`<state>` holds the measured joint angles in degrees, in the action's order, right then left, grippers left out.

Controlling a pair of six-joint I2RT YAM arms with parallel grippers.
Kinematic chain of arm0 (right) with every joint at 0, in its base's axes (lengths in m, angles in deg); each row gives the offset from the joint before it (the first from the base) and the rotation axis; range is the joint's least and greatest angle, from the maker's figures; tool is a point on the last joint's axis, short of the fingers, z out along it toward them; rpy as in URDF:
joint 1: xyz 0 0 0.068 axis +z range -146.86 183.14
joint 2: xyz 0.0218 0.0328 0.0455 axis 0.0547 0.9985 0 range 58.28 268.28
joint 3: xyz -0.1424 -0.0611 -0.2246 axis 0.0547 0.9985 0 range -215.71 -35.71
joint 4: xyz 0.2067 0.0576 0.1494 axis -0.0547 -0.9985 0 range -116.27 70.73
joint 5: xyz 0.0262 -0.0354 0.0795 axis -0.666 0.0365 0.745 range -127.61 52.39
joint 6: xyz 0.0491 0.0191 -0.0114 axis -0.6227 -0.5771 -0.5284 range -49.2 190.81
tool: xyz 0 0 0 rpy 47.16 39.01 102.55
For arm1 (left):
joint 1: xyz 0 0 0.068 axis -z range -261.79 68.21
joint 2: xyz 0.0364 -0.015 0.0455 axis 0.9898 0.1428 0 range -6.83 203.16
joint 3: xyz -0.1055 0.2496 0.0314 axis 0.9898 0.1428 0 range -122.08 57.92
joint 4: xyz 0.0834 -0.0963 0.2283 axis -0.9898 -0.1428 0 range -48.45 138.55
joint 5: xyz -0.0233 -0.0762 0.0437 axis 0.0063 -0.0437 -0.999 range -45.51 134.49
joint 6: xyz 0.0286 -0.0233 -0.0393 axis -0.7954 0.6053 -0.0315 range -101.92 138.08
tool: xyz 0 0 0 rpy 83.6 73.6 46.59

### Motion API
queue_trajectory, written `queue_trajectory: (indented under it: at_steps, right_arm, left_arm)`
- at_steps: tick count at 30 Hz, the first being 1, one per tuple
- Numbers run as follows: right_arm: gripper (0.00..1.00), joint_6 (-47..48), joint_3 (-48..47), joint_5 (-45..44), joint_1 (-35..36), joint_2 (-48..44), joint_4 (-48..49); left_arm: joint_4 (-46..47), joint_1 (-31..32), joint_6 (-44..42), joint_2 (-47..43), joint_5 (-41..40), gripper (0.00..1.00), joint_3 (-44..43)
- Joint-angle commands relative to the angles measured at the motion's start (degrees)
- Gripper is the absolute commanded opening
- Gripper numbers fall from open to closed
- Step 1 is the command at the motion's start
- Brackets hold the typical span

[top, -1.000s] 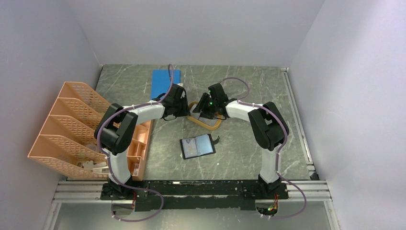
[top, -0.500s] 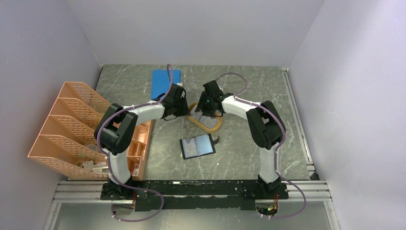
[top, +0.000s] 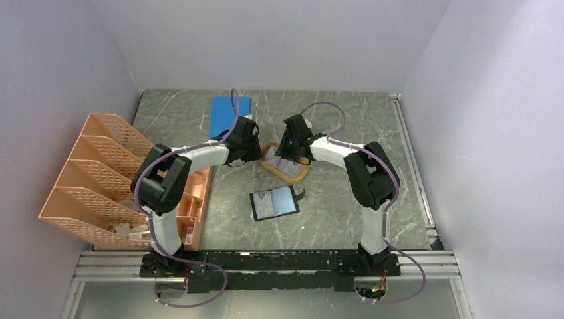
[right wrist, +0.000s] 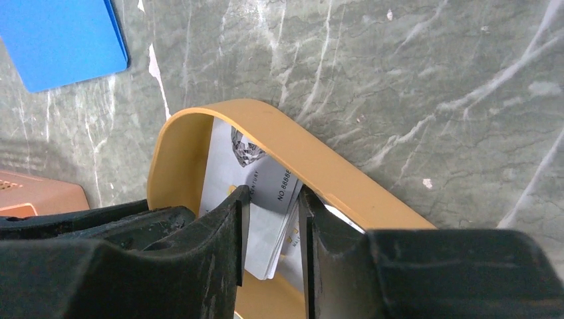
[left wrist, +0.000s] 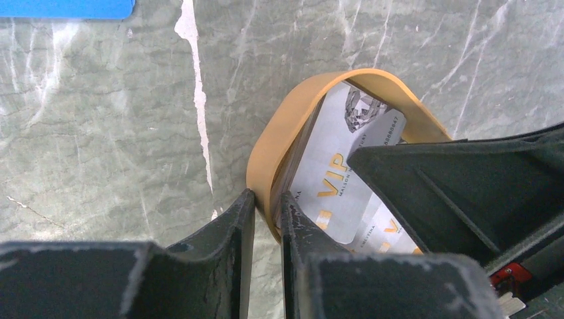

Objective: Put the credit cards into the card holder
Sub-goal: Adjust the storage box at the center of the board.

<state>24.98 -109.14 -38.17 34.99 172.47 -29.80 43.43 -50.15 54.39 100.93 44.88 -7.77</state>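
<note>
Top external: tray [top: 297, 177], 12 o'clock of card holder [top: 273, 203].
Left gripper [left wrist: 265, 197] clenched its rim; right gripper [right wrist: 271, 194] gaped over credit cards [right wrist: 265, 174].

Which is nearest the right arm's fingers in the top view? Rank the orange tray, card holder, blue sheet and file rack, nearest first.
1. orange tray, directly beneath the right fingers.
2. card holder, toward the arm bases.
3. blue sheet, at the back, leftward.
4. file rack, far left edge.
</note>
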Motion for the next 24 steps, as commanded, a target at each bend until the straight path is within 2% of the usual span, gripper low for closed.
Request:
queue_trajectory:
  at_steps: [1,17,24]
  right_arm:
    - [0.29,3.6,6.2,-5.92,-1.03,2.28,-6.79]
    - [0.3,2.89,11.77,-1.7,-4.3,-2.56,-4.15]
    - [0.3,5.99,11.03,-1.13,-6.56,-3.65,-4.0]
  left_arm:
    - [-2.85,0.02,0.13,-1.78,-2.89,0.05,1.32]
    - [-3.53,0.0,1.15,-2.18,-4.66,0.05,2.02]
    - [-3.6,0.0,0.99,-2.77,-2.89,0.05,2.02]
